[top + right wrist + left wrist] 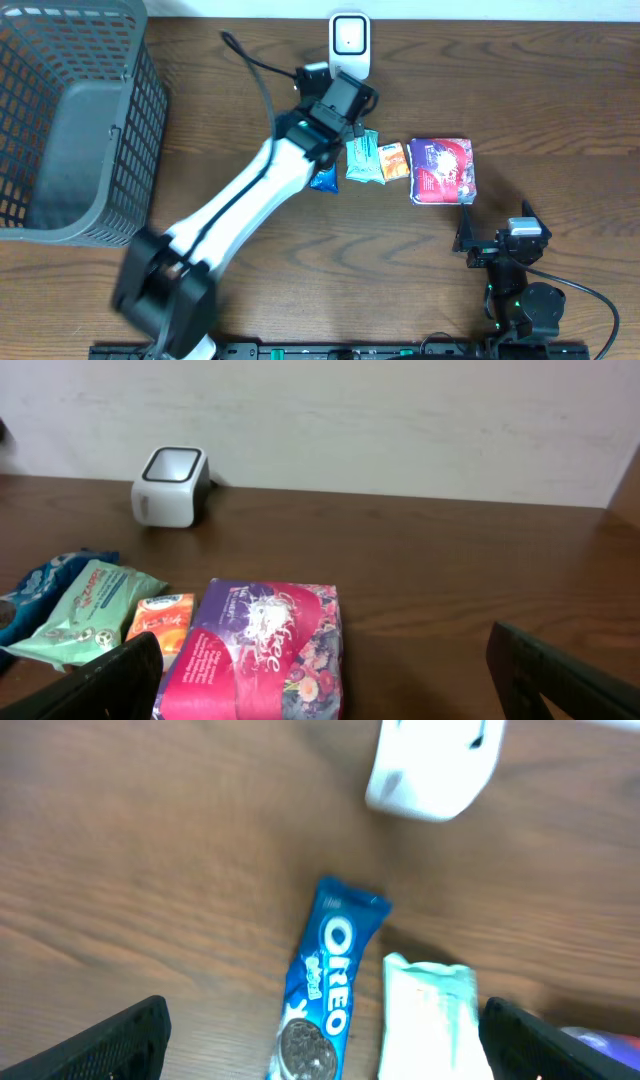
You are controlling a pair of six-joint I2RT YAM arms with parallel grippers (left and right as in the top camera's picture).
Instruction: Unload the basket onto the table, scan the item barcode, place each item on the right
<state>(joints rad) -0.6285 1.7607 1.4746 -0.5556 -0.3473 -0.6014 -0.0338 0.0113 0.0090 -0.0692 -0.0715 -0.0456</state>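
Left jaws spread wide, empty. Oreo pack (325,985) lay flat on bench (150,870) beneath, between them, short of scanner (435,765). Right jaws likewise wide, empty, near purple pack (255,650). Risk: green pack (425,1020) lay just beside Oreo pack, so closing could pinch both. Barcode side unseen, so scan could miss.

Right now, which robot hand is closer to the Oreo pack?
Left. The left gripper hangs open right over the Oreo pack. The right gripper sits far off, beyond the purple pack.
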